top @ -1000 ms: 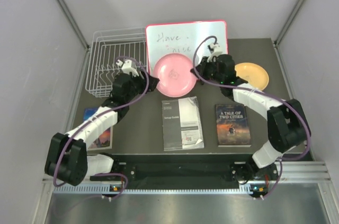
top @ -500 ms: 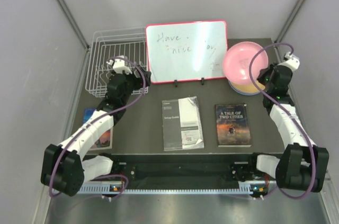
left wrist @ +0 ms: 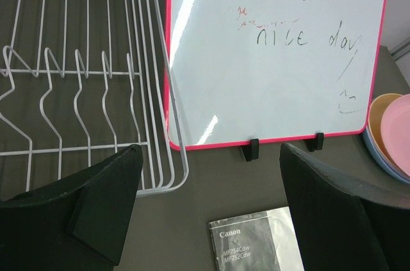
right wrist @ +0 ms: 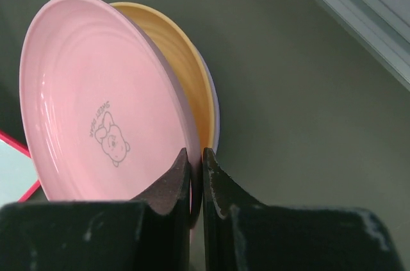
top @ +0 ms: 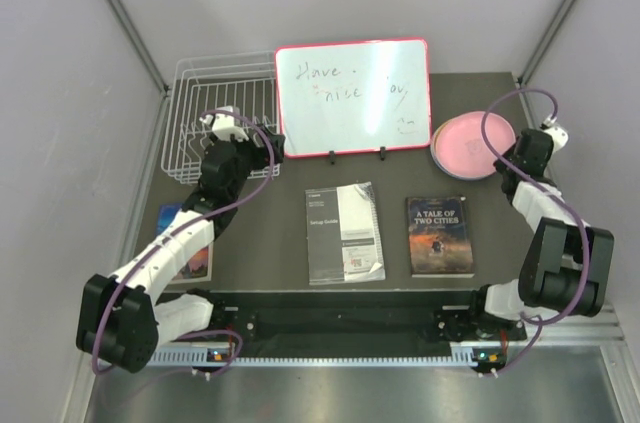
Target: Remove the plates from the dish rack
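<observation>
My right hand [right wrist: 194,156] is pinched shut on the pink plate's [right wrist: 96,91] right rim. The plate lies left of it atop the stack [right wrist: 189,75], desk's far right corner. Left hand [left wrist: 211,156] gapes empty beside the rack [left wrist: 77,91].

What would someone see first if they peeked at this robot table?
Probably the red-framed whiteboard at the back, with "nice day" handwritten on it. Next, the bright pink plate lies on the other plates at the far right, its rim pinched by the right gripper. The white dish rack sits back left.
</observation>
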Controlling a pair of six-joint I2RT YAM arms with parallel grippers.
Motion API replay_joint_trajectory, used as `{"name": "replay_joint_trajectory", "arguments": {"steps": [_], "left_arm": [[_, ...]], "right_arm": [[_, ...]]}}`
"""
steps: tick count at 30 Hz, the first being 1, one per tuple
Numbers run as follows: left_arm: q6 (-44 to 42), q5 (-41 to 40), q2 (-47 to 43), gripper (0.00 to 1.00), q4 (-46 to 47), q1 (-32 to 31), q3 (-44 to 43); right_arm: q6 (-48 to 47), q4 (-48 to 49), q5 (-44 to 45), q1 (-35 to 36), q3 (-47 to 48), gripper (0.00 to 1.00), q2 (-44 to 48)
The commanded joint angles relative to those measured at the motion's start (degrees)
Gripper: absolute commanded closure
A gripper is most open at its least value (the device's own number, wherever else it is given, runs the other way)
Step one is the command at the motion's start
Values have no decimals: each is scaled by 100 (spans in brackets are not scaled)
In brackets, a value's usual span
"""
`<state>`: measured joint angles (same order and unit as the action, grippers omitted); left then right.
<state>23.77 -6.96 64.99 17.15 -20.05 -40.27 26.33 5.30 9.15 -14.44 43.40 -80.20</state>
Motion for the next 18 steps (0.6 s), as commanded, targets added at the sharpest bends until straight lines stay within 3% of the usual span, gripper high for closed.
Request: {"name": "replay_joint_trajectory", "arguments": {"steps": [1, 4, 6, 8, 12, 18], "left_arm": [[-179, -60, -4, 9, 219, -25, 2], [-276, -139, -30, 9, 193, -25, 2], [-320, -183, -65, 8, 158, -25, 2], [-364, -262, -100, 8, 122, -25, 2], [-496, -437, -92, 8, 8, -25, -60], [-751, -798, -48, 8, -176, -25, -183]], "right_arm": [[66, 524, -185, -94, 274, 94, -144], [22, 534, -352, -112, 336, 82, -250], [-39, 551, -457, -112, 336, 64, -268], [-84, 630, -685, -121, 301, 33, -250], [-241, 613, -888, -103, 143, 28, 74], [-654, 673, -1344, 46, -304, 23, 1321]]}}
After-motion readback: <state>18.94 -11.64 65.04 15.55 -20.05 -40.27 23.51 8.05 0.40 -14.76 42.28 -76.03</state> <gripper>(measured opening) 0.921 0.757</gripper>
